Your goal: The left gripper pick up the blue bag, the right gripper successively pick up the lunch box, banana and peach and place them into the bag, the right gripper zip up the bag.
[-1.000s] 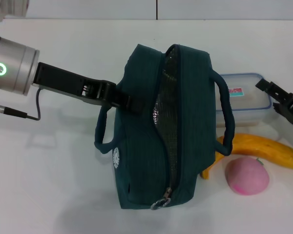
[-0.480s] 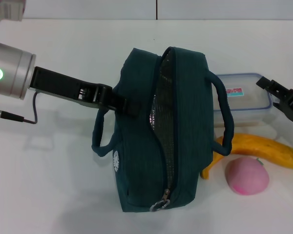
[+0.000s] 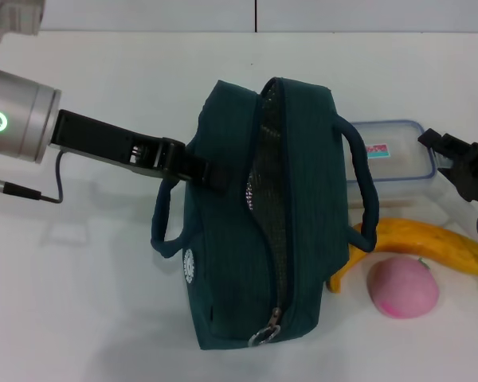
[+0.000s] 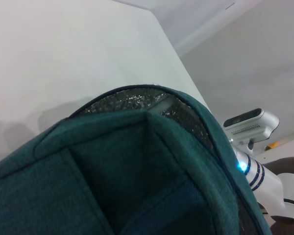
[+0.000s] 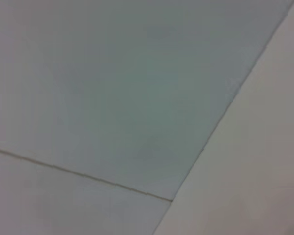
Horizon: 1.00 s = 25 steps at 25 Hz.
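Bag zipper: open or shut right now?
Open. On the bag the foil lining shows through the gap along the top, and the ring pull sits at the near end. Left gripper holds the bag's side.

— Middle of table [image 3: 80, 318]: blue bag [image 3: 223, 239]. Right of it?
— Far: lunch box [image 3: 394, 159]. Nearer: banana [image 3: 430, 243]. Nearest: peach [image 3: 404, 287], touching banana.

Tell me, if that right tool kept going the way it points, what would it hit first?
Probably the lunch box. The right tool points toward the lunch box's right edge, by its far corner, with the blue bag to the left of it. Its height above the lid is unclear.
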### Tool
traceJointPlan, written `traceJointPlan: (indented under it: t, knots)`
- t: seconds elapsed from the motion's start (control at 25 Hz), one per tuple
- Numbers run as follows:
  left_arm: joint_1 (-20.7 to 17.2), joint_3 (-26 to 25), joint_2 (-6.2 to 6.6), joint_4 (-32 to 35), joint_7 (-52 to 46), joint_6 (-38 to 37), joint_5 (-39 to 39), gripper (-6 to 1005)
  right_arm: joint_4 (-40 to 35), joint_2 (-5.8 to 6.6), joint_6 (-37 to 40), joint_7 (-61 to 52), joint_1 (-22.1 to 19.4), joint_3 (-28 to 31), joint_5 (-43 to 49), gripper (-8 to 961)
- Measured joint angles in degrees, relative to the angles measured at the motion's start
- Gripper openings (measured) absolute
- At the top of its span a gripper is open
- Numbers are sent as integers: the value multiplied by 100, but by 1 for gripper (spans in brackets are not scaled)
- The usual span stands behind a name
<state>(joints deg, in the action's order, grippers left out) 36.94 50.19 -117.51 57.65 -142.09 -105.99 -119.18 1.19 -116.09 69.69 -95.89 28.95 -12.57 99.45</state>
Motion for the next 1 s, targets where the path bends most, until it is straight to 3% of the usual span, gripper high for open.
traceJointPlan:
  t: [0.24,1.0]
  knots:
    - [-4,-1,-41,-13,-2,0,-2,34,52,-2,38,-393,-66,11,-33,243]
    - [20,-36,-70,-18,-3,12,9,34,305,2,676,-1071,-248,16,-527,212]
